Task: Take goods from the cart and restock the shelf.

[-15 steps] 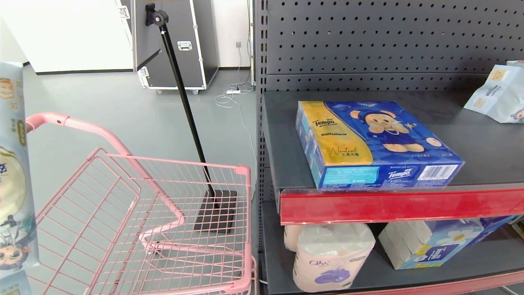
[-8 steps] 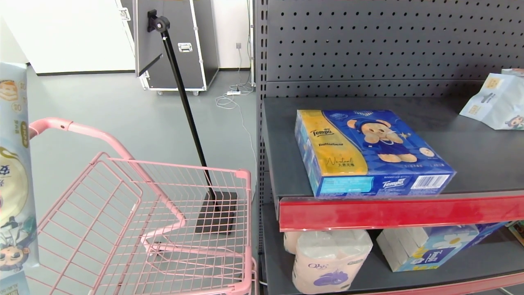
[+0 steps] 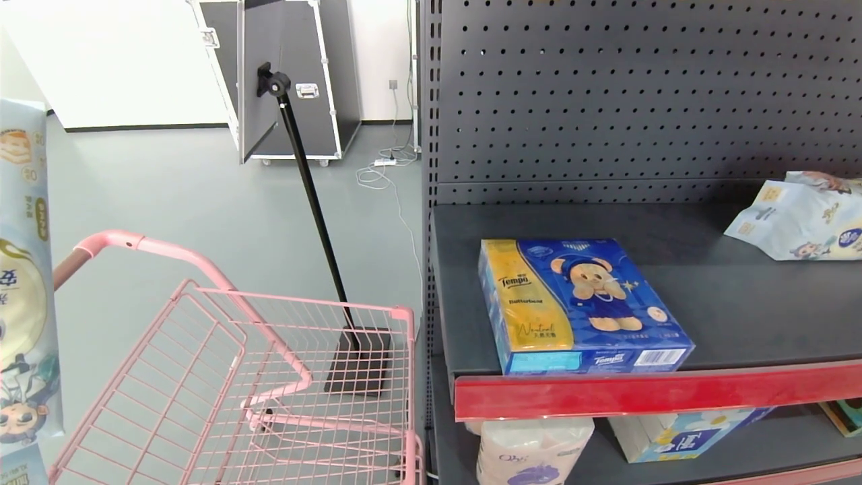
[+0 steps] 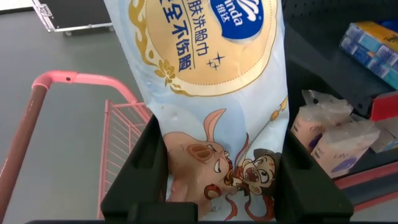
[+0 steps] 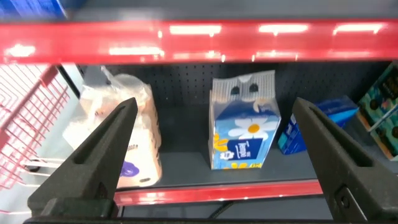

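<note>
At the head view's left edge, the pack [image 3: 23, 269] stands upright by the pink cart [image 3: 236, 377], clamped near its lower end by the left pincer [image 4: 224, 180]. Spread wide and holding nothing, the right pincer [image 5: 214, 106] faces the lower level under the red rail [image 5: 199, 37], where a roll pack [image 5: 124, 137] and a flower box [image 5: 245, 124] stand apart. On the shelf [image 3: 741, 303] above, a blue box [image 3: 579, 306] lies at the front edge, a pale bag [image 3: 794, 219] well to its right
</note>
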`<state>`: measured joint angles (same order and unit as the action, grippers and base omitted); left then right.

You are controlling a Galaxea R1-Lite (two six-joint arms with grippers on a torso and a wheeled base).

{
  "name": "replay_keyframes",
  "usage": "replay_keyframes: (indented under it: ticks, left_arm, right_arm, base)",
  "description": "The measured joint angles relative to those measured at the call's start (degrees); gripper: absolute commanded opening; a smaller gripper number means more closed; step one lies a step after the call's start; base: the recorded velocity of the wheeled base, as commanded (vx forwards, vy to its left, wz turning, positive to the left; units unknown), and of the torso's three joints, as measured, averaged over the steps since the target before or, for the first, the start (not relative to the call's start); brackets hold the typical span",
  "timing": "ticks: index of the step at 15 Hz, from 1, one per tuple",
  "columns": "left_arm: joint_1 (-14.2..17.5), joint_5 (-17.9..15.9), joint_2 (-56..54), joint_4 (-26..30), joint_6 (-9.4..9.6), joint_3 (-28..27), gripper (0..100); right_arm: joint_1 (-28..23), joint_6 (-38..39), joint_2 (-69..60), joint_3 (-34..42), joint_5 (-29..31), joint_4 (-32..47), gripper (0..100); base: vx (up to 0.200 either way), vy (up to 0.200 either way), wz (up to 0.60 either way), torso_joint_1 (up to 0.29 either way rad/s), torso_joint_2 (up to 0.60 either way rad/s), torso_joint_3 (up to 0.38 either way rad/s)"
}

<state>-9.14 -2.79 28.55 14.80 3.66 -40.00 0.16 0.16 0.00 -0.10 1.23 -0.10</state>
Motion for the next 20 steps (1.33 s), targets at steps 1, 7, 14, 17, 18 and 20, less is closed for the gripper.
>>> replay_keyframes:
  ticks: [1, 7, 14, 17, 18, 20]
  left_arm:
    - [0.00, 0.00, 0.00, 0.04, 0.00, 0.00, 0]
    - [0.00, 0.00, -0.02, -0.05, 0.01, 0.00, 0]
    - [0.00, 0.04, 0.02, 0.06, 0.39, 0.04, 0]
    - [0.00, 0.09, 0.06, 0.13, 0.48, 0.10, 0]
    - [-0.04, 0.09, 0.11, 0.00, 0.48, 0.10, 0]
    - [0.02, 0.06, 0.22, 0.04, 0.48, 0.12, 0]
  right_arm:
    - [0.00, 0.00, -0.02, 0.00, 0.00, 0.02, 100]
    - [0.00, 0.00, 0.00, 0.05, 0.00, -0.04, 100]
    - [-0.02, 0.00, 0.00, 0.02, -0.01, 0.05, 100]
    - [-0.02, 0.00, -0.02, 0.00, -0.01, 0.05, 100]
    - [-0.05, 0.02, 0.00, 0.05, -0.04, 0.02, 100]
    - [-0.02, 0.02, 0.00, 0.07, -0.01, 0.02, 100]
  base:
    - [0.000, 0.000, 0.00, 0.242, -0.64, -0.393]
    - [-0.067, 0.000, 0.00, 0.167, -0.41, -0.248]
    - [-0.114, 0.000, 0.00, 0.011, -0.02, -0.011]
    - [0.000, -0.200, 0.00, 0.002, 0.00, 0.004]
    - [0.000, -0.200, 0.00, 0.007, 0.00, 0.002]
    - [0.000, -0.200, 0.00, 0.012, 0.00, 0.000]
